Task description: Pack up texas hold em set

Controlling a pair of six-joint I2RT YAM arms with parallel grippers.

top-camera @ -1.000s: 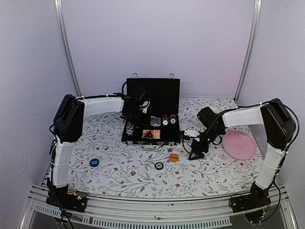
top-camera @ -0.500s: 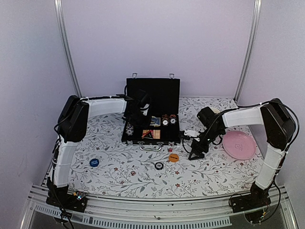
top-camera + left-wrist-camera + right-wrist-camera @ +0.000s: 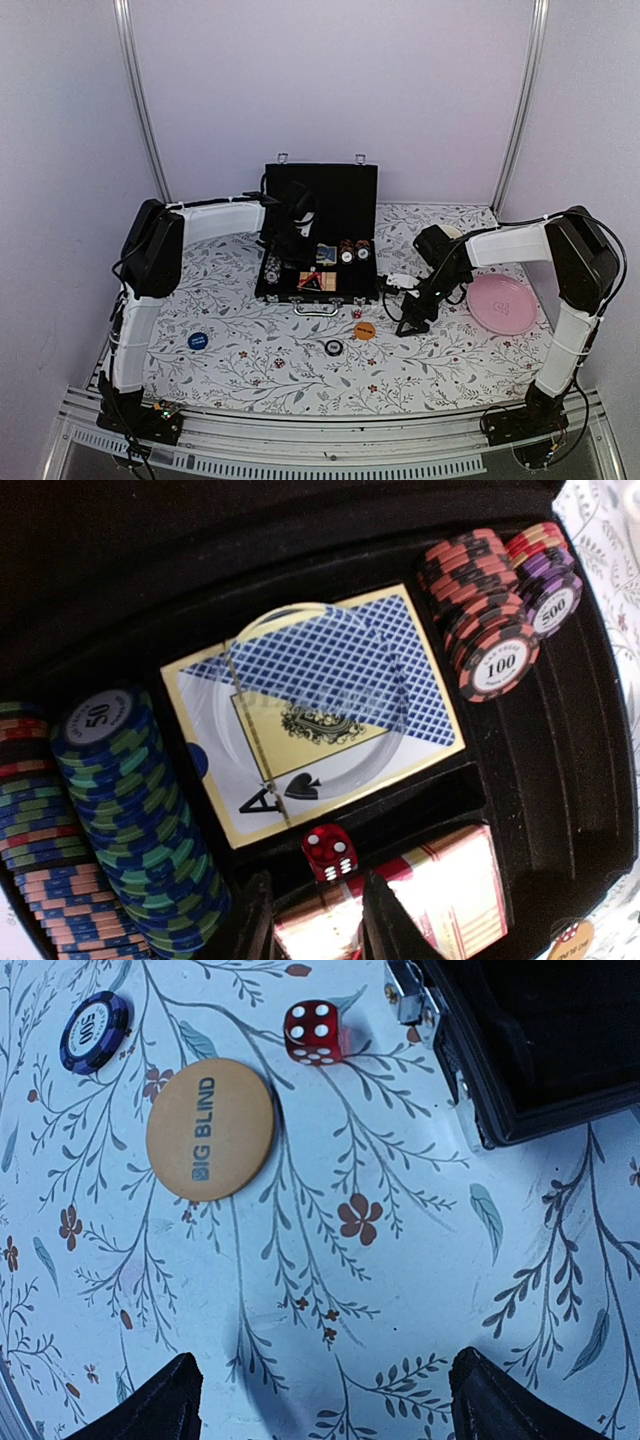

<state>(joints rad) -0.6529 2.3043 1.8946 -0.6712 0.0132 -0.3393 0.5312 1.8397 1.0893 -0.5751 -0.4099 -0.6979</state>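
Briefcase: the black briefcase point(image 3: 345, 200) lies open at the middle of the flower-patterned table point(image 3: 250, 380), with its lid upright toward the back wall and its handle facing the arms.
Left pincer: the left gripper point(image 3: 318, 925) hangs inside the case, its two fingers point(image 3: 255, 920) parted a moderate way and holding nothing.
Die in the case: a red die point(image 3: 330, 852) sits just beyond the left fingertips, in line with the gap between them, at the edge between the two card slots.
Decks: a blue-backed card deck point(image 3: 330, 670) showing an ace of spades lies beyond that die, with a clear round disc point(image 3: 300, 770) resting on it. A gold-and-red foil deck point(image 3: 440, 890) lies under the fingers.
Chips in the case: blue-and-green chips point(image 3: 130, 800) marked 50 are stacked to the left of the decks, with red-and-black 100 chips point(image 3: 485, 610) and purple 500 chips point(image 3: 550, 580) to the right.
Right pincer: the right gripper point(image 3: 325, 1415) points down at the table just off the case's front right corner, fingers spread wide with nothing between them.
Loose pieces: an orange BIG BLIND button point(image 3: 210, 1128) lies on the cloth ahead of the right gripper. A second red die point(image 3: 312, 1032) is farther on beside the case's latch, and a dark 500 chip point(image 3: 95, 1030) lies out to the side. All three are apart from the fingers.
Blue button: a blue button point(image 3: 198, 340) lies alone on the left of the table, well apart from both grippers.
Plate: a pink plate point(image 3: 500, 303) sits to the right of the right gripper.
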